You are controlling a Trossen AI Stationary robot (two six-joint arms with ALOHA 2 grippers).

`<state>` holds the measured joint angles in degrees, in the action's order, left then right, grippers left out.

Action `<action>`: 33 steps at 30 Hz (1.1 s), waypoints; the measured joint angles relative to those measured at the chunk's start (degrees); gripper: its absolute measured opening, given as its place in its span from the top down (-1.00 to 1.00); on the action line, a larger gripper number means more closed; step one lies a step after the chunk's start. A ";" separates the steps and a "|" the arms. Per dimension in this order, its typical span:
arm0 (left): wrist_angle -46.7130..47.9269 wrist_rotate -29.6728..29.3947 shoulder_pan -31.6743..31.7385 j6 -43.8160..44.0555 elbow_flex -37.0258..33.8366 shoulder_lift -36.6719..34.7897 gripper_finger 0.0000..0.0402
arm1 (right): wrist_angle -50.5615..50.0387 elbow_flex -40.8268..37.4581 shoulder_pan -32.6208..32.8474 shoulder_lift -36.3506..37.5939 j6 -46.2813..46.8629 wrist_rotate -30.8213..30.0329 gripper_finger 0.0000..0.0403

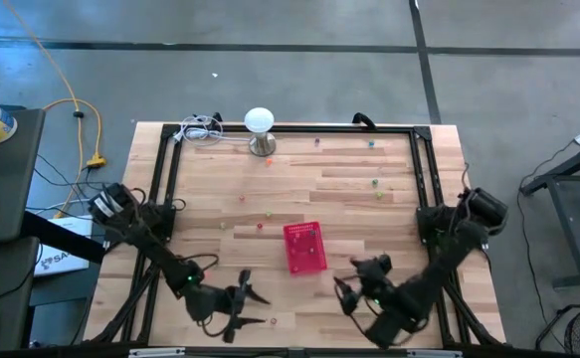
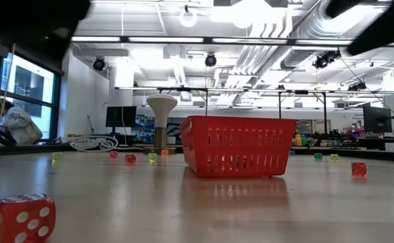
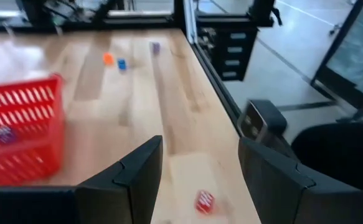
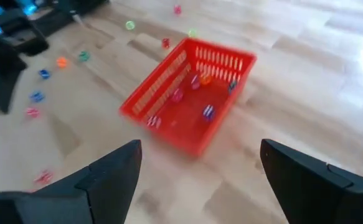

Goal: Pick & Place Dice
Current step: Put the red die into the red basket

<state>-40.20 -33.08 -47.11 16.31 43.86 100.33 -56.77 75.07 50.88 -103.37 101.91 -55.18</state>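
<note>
Left pincer (image 3: 197, 177) partly open, holding nothing — hovering over a red die (image 3: 204, 201); right pincer (image 4: 200, 180) open, empty — facing the basket (image 4: 187, 93).

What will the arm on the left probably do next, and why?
Probably lower the left gripper onto the red die. Its fingers are open, the die lies on the table between them, and the red basket, already holding a few dice, stands nearby.
</note>
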 joint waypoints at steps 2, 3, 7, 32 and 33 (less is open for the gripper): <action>1.22 0.02 -0.78 1.57 0.00 0.00 -0.01 | -0.09 0.00 2.23 -0.02 1.00 0.02 -0.58; 1.96 0.02 -1.04 2.07 0.00 0.00 -0.01 | -0.63 0.00 3.19 -0.02 0.93 0.02 -0.58; 2.70 0.02 -1.05 3.18 0.00 0.00 -0.01 | -8.21 0.00 6.36 -0.09 8.26 -2.51 -0.58; 5.08 1.51 0.50 4.35 0.00 0.00 -0.01 | -5.31 -0.02 5.66 -0.15 12.98 -10.50 -0.58; 5.08 1.53 0.50 4.35 0.00 0.00 -0.01 | -5.07 -0.02 4.94 -0.15 12.21 -10.24 -0.58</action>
<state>-35.11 -31.55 -46.61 20.67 43.86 100.33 -61.84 75.05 55.82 -103.53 114.12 -65.41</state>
